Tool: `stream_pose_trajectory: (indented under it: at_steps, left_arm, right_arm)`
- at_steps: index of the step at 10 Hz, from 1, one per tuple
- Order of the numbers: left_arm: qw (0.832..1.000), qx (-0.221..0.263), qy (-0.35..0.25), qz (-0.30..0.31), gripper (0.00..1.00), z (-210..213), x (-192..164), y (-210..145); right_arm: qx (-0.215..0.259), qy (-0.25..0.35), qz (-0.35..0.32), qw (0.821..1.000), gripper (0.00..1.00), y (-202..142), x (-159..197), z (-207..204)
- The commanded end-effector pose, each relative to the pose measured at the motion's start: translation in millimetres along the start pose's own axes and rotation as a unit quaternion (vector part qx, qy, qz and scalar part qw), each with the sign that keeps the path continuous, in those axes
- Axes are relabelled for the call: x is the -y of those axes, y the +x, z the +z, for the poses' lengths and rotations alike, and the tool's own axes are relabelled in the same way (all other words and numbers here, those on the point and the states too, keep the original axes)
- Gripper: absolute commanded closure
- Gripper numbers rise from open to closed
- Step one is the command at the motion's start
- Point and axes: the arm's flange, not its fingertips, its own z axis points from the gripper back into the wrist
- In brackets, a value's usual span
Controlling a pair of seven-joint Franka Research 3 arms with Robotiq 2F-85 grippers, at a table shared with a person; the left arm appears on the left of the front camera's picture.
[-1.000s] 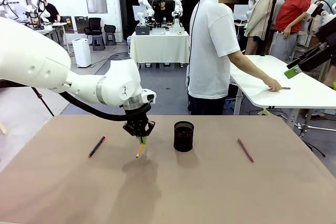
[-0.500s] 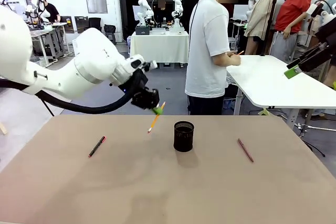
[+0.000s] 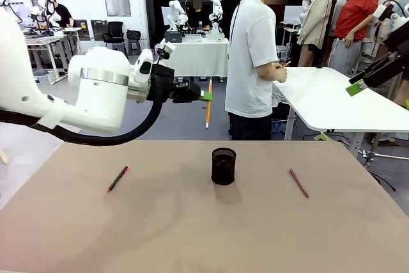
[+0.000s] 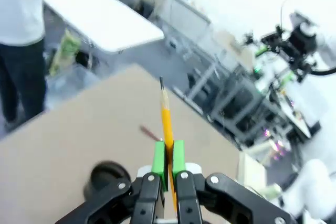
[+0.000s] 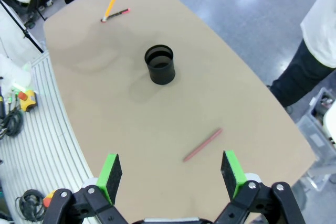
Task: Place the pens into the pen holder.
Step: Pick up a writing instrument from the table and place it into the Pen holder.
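My left gripper [image 3: 206, 96] is raised high above the table, left of the pen holder [image 3: 223, 166], and is shut on the yellow-orange pencil [image 3: 208, 105], which hangs nearly upright. In the left wrist view the green pads [image 4: 159, 157] clamp that pencil [image 4: 166, 120], with the black mesh cup [image 4: 107, 173] and the reddish-brown pencil [image 4: 150, 133] on the table beyond. The black pen with a red end [image 3: 117, 178] lies at the left, the reddish-brown pencil [image 3: 298, 183] at the right. My right gripper [image 5: 171, 173] is open, high up at the far right, angled toward the reddish-brown pencil [image 5: 202, 144] and the cup [image 5: 160, 64].
A person in a white shirt [image 3: 255, 55] stands at the far edge, beside a white table [image 3: 345, 97]. The brown tabletop [image 3: 204, 228] has free room in front of the cup.
My left gripper has lifted the yellow-orange pencil off the table, carried it up and right, and turned it from slanted to nearly upright. The person has drawn a hand back from the white table.
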Motion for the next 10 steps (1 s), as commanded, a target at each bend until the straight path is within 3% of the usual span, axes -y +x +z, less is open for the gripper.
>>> stream_pose_trajectory:
  at_steps: [1,2,5,10]
  left_arm:
    - [0.997,0.049,0.013,-0.060,1.00,-18.9,-6.0,-34.9]
    - [1.000,0.000,0.000,0.000,1.00,0.0,0.0,0.0]
    - [1.000,0.000,0.000,0.000,1.00,0.0,0.0,0.0]
    - [0.992,0.020,-0.045,-0.114,1.00,-55.6,-27.1,-33.3]
  right_arm:
    - [0.005,0.003,0.004,1.000,0.00,1.0,-1.0,1.4]
    - [0.005,0.003,0.004,1.000,0.00,1.0,-1.0,1.4]
    - [0.005,0.003,0.004,1.000,0.00,1.0,-1.0,1.4]
    - [0.005,0.003,0.004,1.000,0.00,1.0,-1.0,1.4]
